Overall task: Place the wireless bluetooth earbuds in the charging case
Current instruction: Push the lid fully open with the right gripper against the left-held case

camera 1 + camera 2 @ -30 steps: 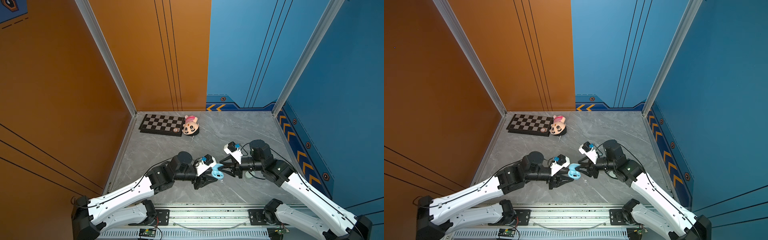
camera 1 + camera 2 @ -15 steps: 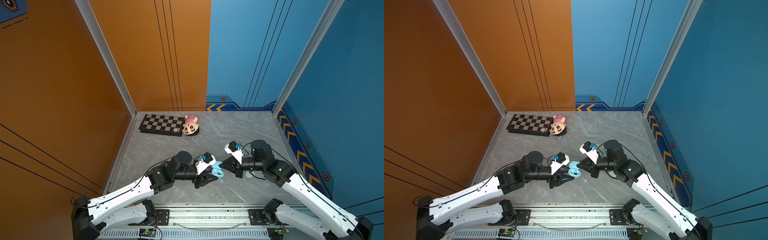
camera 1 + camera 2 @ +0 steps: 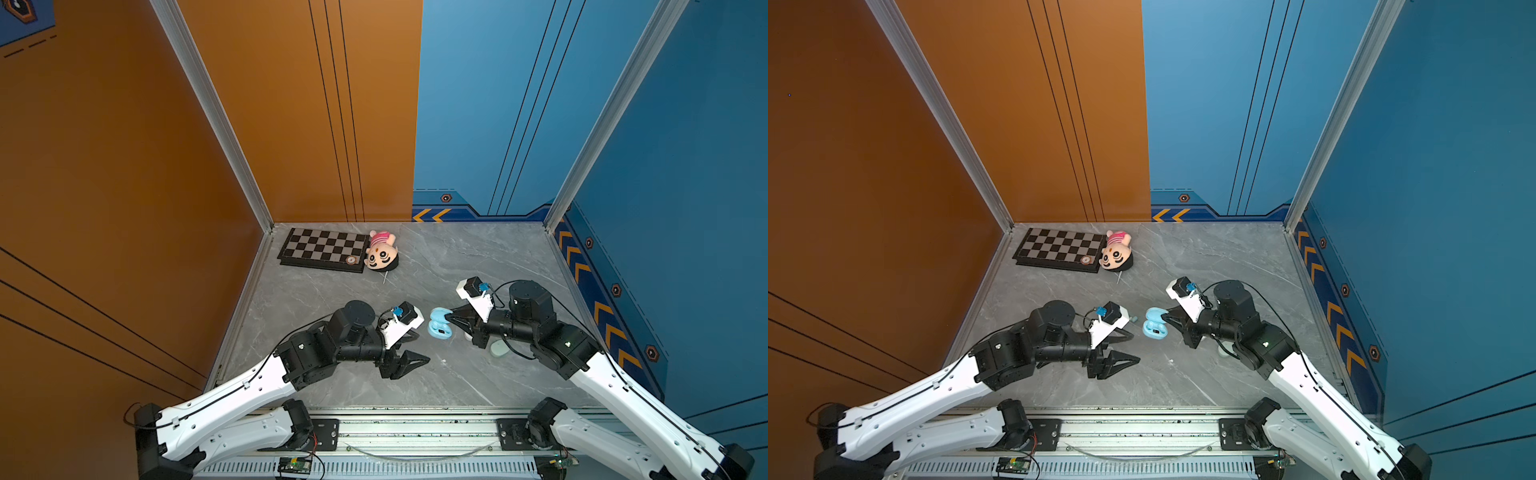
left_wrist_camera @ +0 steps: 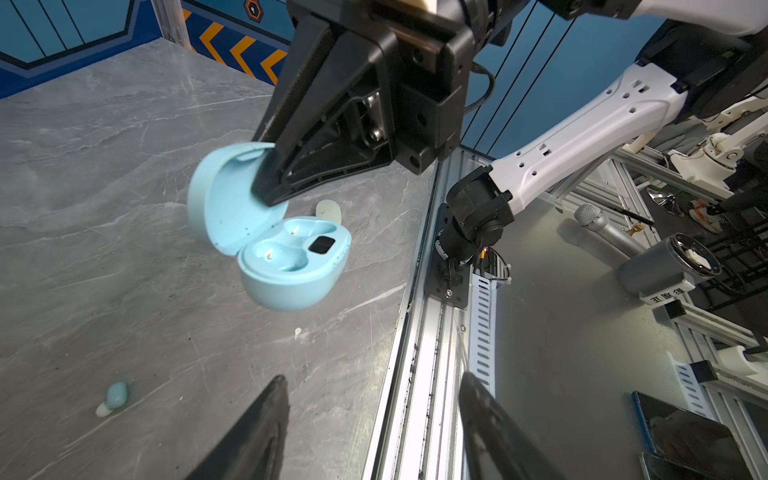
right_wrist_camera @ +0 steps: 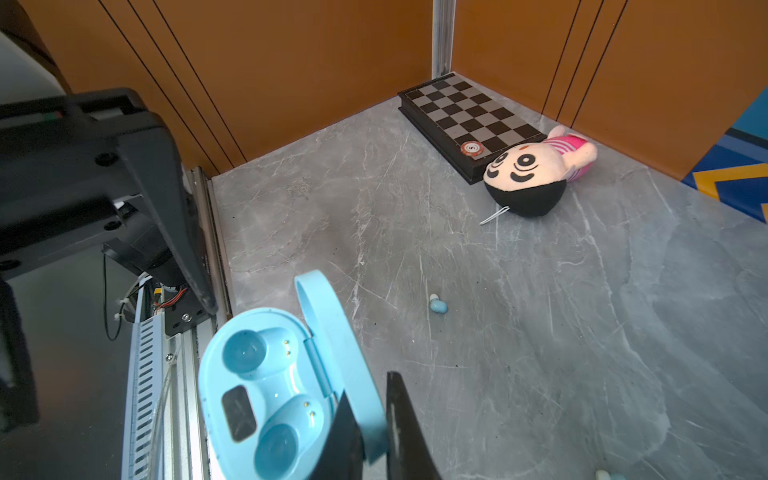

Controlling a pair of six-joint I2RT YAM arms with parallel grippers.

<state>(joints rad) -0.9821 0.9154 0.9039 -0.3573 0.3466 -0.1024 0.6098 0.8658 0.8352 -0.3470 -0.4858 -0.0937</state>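
Right gripper (image 5: 368, 401): clenched on open charging case (image 4: 291, 266) lid | both wells empty | left gripper (image 3: 423, 346): released | earbud (image 5: 437, 305) loose on table (image 5: 540, 332)

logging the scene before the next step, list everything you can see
charging case: 1, pale blue, lid open, both wells empty, held by its lid
earbud: 1 clearly seen, pale blue with white tip, loose on the table
second case: 1, pale mint, on the table under the right arm
chessboard: 1, black and grey, far left corner
chip: 1, orange and white, on the chessboard
doll: 1, peach face, beside the chessboard
table: 1, grey marble
left gripper: open, empty
right gripper: shut on the case lid
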